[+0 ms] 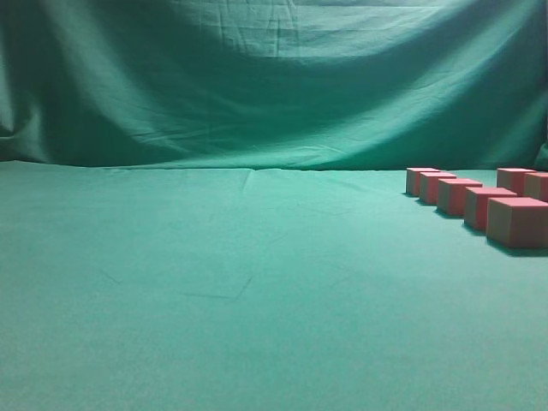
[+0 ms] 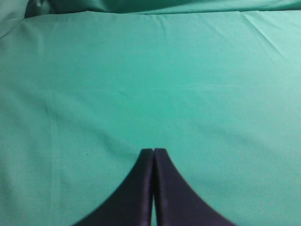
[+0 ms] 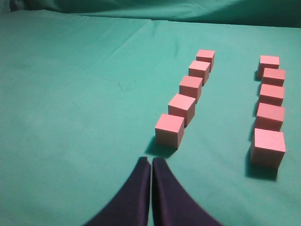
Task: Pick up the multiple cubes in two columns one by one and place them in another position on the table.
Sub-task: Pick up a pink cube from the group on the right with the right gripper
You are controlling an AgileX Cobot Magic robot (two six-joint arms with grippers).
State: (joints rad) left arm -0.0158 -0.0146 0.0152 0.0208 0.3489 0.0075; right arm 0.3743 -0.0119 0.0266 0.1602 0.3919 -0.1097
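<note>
The right fingers (image 3: 151, 162) are pressed together on nothing, hovering over the desk (image 3: 70, 117) just short of the nearest cube (image 3: 169, 130). That cube heads the left column of 5 (image 3: 190, 87); a second column of 5 (image 3: 271, 101) runs parallel, well off to the right of the fingers. All 10 cubes sit untouched, so the task looks barely begun.

To do this step well, the right fingers need to spread first, then come down straight over the nearest cube and close on its 2 side faces — its neighbour stands just behind it, close, so a skewed approach would likely nudge it.

The left fingers (image 2: 153, 153) are also clenched and empty, over bare cloth. Everything to the left of both pairs of fingers is open desk — plenty of room for setting cubes down. In the exterior view the right column (image 1: 524, 182) runs past the frame edge, so clearance there can't be judged.
</note>
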